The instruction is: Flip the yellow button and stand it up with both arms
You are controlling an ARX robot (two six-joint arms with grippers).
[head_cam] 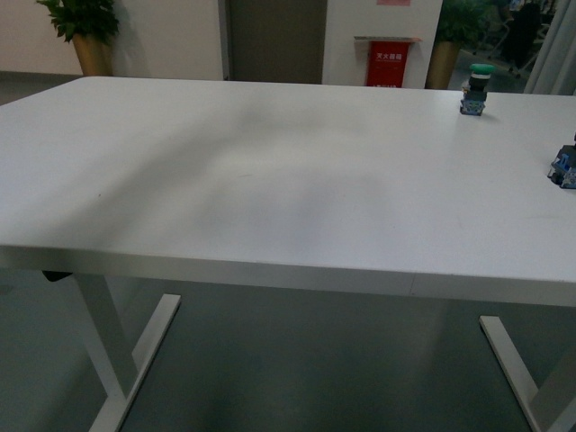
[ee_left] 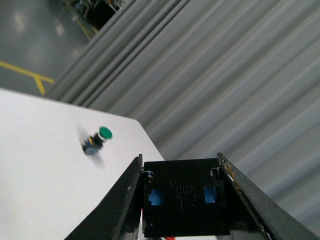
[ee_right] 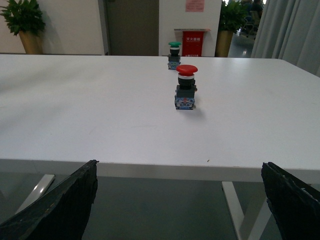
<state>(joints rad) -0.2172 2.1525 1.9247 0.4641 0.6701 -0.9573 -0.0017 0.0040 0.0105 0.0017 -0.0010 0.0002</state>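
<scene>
In the left wrist view my left gripper (ee_left: 180, 165) is shut on the yellow button (ee_left: 182, 197). Only the button's black blocky underside with two blue insets shows between the fingers (ee_left: 125, 200). Its yellow cap is hidden. The button is held up off the white table (ee_left: 40, 165). My right gripper (ee_right: 179, 167) is open with nothing between its fingers (ee_right: 75, 200). It hangs low, just off the table's front edge (ee_right: 150, 167), and faces across the tabletop. Neither arm shows in the front view.
A red-capped switch (ee_right: 186, 87) stands upright on the table, a green-capped switch (ee_right: 174, 54) upright behind it. The green one (head_cam: 475, 90) sits at the table's far right in the front view, another switch (head_cam: 565, 166) cut off at the right edge. Grey curtains (ee_left: 225, 75) hang beyond the table.
</scene>
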